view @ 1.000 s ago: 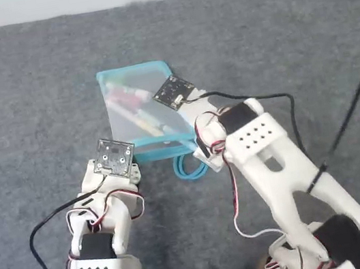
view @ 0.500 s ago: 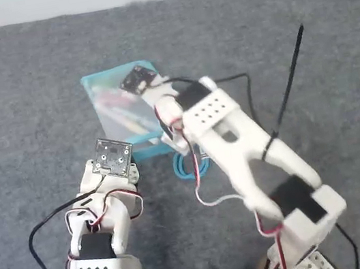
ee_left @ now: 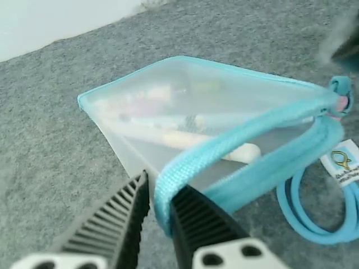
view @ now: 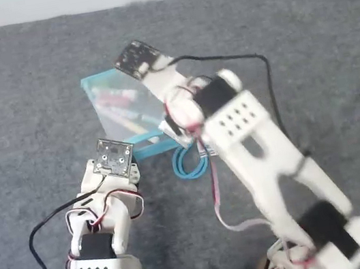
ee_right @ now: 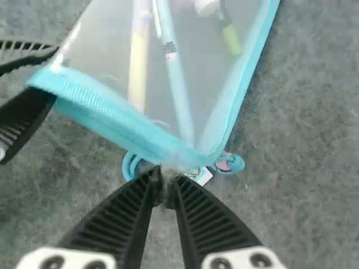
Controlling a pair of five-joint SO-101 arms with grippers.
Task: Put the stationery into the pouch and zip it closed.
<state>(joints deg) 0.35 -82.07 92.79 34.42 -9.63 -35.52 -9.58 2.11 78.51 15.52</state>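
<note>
Pouch: the clear pouch (ee_left: 202, 106) with light blue trim is on the grey table (view: 22, 99), at the far side of both arms, and its zip edge (ee_left: 235, 140) is raised off the table.
Left gripper: the left gripper (ee_left: 160, 188) has its two black jaws pressed together on the blue zip edge at one end, so this corner of the pouch sits right between the fingertips.
Right gripper: the right gripper (ee_right: 164, 182) is closed on nothing, above and clear of the other end of the same edge, at the corner where the loop strap (ee_right: 132, 165) and a small tag (ee_right: 230, 163) hang.
Between the tools: the zip edge is held only by the left gripper, and its other end is free.
Long axis: the zip edge runs side to side on the near side of the pouch, and the closed bottom edge points to the far side of the table.
Stationery: the stationery (ee_left: 185, 123) lies inside, with the pens at a slant to the zip edge.
Hidden: in the high view the right arm (view: 233, 119) covers the right part of the pouch.
Hard to see: I cannot tell how far the zip is closed.
</note>
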